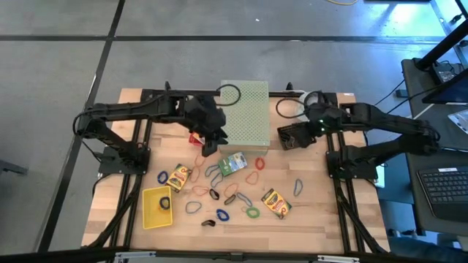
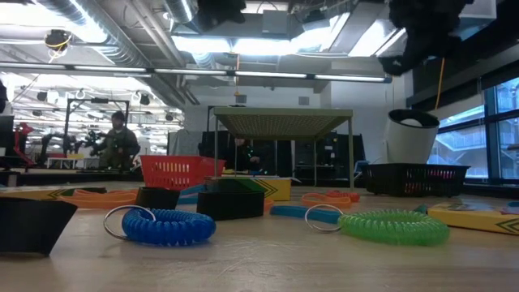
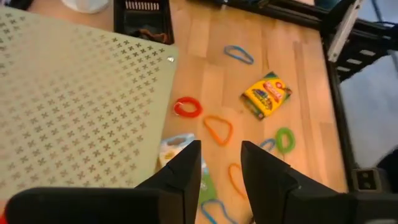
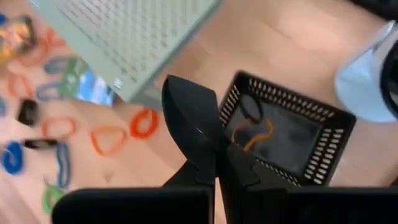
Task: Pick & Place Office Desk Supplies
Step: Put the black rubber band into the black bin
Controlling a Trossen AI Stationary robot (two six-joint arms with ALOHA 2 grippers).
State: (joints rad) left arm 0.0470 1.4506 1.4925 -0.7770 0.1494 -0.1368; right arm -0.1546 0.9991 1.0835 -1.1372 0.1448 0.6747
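Rubber bands point(image 1: 231, 191) in blue, green, orange and red lie scattered on the wooden table point(image 1: 322, 219), with card boxes point(image 1: 276, 202) among them (one sits just in front of the pale green perforated box point(image 1: 246, 113)). Left gripper point(image 3: 221, 177) hangs over that box's front edge, fingers apart with a narrow gap, nothing between them. Right gripper point(image 4: 219, 163) is pressed closed and empty, above a black basket point(image 4: 286, 134) holding a couple of bands

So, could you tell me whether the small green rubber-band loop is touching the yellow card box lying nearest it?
Apart. The left wrist view shows bare wooden table between the green rubber-band loop and the yellow card box.
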